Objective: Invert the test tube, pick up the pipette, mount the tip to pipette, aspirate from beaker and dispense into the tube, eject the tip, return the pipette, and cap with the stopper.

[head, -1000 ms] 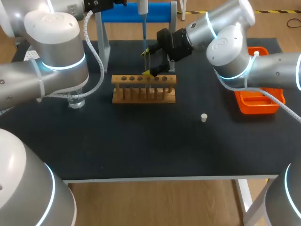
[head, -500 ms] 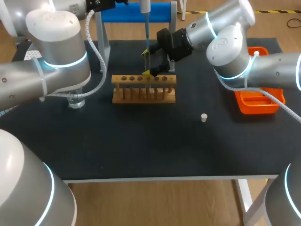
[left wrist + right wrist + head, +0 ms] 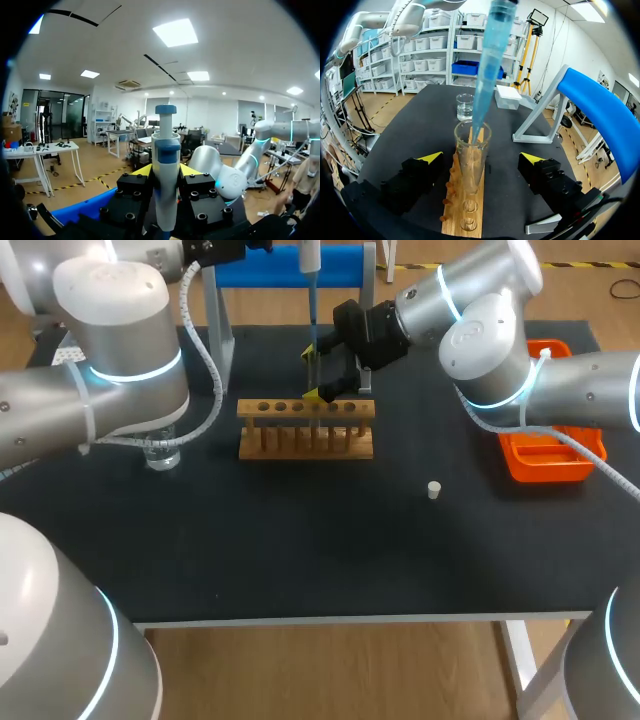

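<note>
Pipette (image 3: 166, 150) clamped in left tool (image 3: 165, 171), tapered tip (image 3: 487, 65) in glass tube (image 3: 471, 160); right tool (image 3: 481, 158) apart.

The rack (image 3: 306, 427) is bare, matt wood on a matt black table (image 3: 300, 540). The test tube (image 3: 471, 155) and the beaker (image 3: 163, 455) at the rack's 9 o'clock are clear glass. The pipette (image 3: 165, 185) is glossy white-and-blue plastic, and its tip (image 3: 487, 65) is translucent blue plastic.

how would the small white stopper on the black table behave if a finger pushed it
The small white stopper looks tiny beside the wooden rack, so it is probably light and would skid at a nudge. It seems a squat round plug standing on end on the black table; knocked over, it may well roll.
</note>
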You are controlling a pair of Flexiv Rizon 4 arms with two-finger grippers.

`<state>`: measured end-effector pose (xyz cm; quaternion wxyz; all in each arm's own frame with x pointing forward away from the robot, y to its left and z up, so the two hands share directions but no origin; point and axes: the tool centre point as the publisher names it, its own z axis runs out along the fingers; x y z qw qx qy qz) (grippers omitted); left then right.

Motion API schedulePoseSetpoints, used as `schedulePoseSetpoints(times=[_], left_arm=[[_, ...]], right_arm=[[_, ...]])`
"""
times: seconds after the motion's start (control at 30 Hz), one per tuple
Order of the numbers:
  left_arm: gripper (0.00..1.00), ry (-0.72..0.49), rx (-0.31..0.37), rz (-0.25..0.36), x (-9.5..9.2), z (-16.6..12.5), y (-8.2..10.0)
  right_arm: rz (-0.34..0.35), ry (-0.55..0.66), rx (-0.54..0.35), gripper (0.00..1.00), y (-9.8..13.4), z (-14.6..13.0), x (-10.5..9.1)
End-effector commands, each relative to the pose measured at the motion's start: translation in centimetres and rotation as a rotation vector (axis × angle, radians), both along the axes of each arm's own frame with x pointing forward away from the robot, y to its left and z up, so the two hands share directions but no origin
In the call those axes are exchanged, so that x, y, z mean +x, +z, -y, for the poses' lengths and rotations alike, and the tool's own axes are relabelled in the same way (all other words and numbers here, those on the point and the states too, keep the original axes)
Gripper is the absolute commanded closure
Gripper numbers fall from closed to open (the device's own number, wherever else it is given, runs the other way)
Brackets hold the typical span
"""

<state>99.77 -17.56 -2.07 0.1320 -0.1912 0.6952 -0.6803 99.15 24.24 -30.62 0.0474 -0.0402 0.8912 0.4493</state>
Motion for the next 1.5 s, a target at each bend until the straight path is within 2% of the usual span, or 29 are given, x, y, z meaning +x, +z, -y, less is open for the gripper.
schedulePoseSetpoints(times=[0.03,1.07,1.5], left_arm=[[1.00,-0.003,0.023,-0.009,-0.1,-0.2,0.2],[1.00,-0.011,-0.037,0.029,-0.1,-0.1,-2.0],[1.00,-0.007,-0.021,0.035,-0.3,-0.2,-3.0]], right_arm=[[-0.003,0.003,-0.003,0.00,0.1,0.1,0.1],[-0.003,0.003,-0.003,0.00,0.1,0.1,0.1],[-0.003,0.003,-0.003,0.00,0.1,0.1,0.1]])
